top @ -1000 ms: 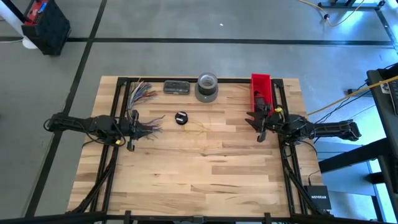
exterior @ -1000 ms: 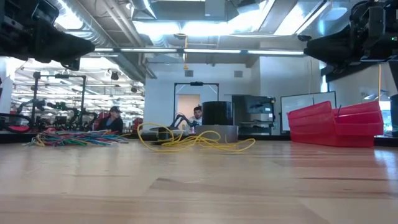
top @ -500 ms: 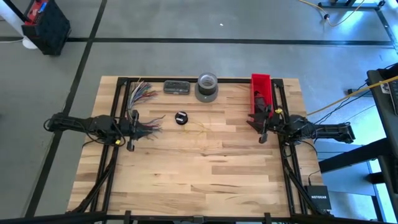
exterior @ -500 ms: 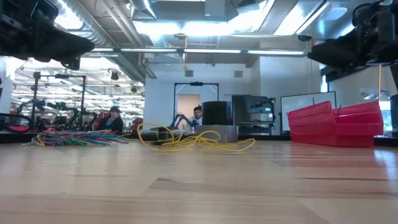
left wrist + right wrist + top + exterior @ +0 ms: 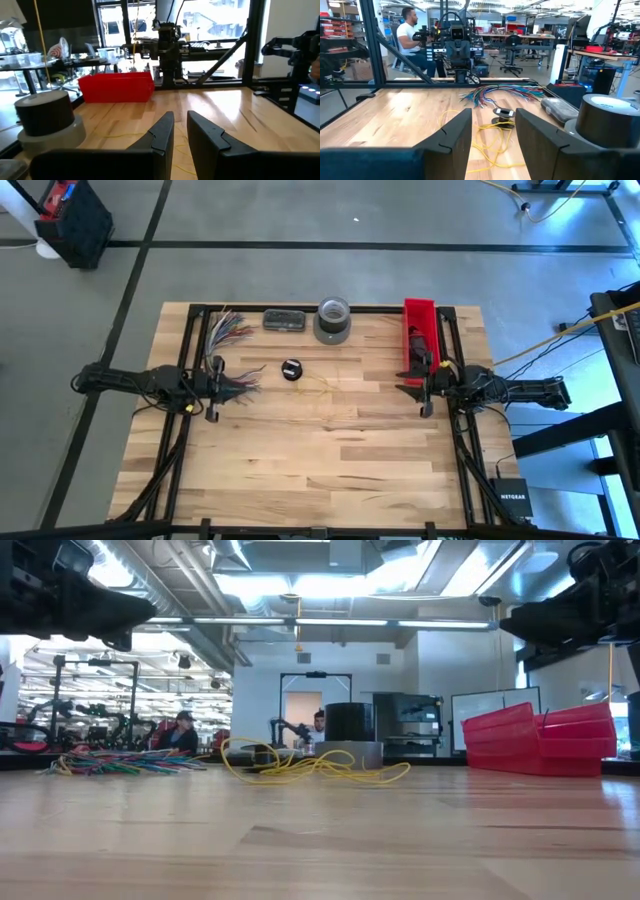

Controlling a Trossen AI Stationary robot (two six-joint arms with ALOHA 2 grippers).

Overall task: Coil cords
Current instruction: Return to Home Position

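At the left edge of the table (image 5: 330, 465) the left gripper (image 5: 243, 381) hovers above the wood. Its wrist view shows the fingers (image 5: 159, 135) nearly together, with a narrow slit between them, pinching nothing. From above, the black spool (image 5: 291, 369) lies just right of it, and the yellow wire (image 5: 322, 386) is only a faint loose trail beside it. The low view shows that wire as a tangle of raised loops. At the right edge, beside the red bin (image 5: 420, 332), the right gripper (image 5: 412, 387) hangs partly open and empty.
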